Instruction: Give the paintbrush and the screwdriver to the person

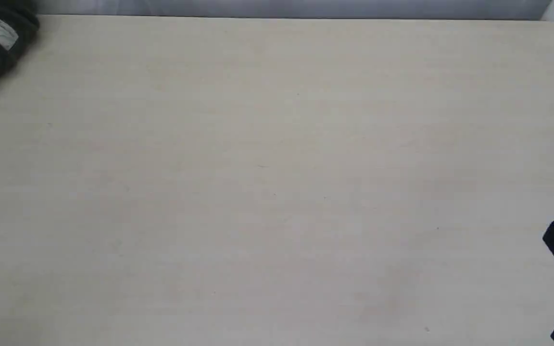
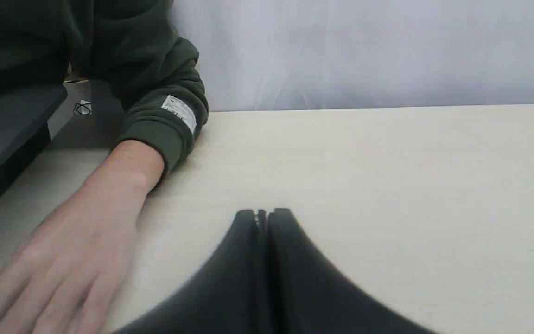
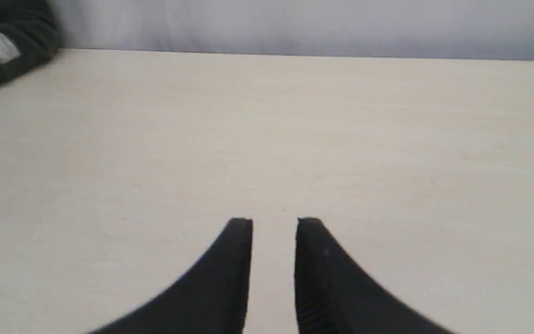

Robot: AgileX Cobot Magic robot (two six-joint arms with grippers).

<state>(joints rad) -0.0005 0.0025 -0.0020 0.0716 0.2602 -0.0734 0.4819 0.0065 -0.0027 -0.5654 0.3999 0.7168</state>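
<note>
We find neither paintbrush nor screwdriver in any view. The surface (image 1: 277, 168) lies bare, so we judge nothing is left to pick. The person's hand (image 2: 63, 250) rests on it beside the left tool (image 2: 263, 213), whose fingers are pressed together and empty. The right tool (image 3: 274, 222) shows a narrow gap and holds nothing. Any move should steer wide of that hand.

Matte black, curved, tapering fingers (image 2: 237, 260)
</note>
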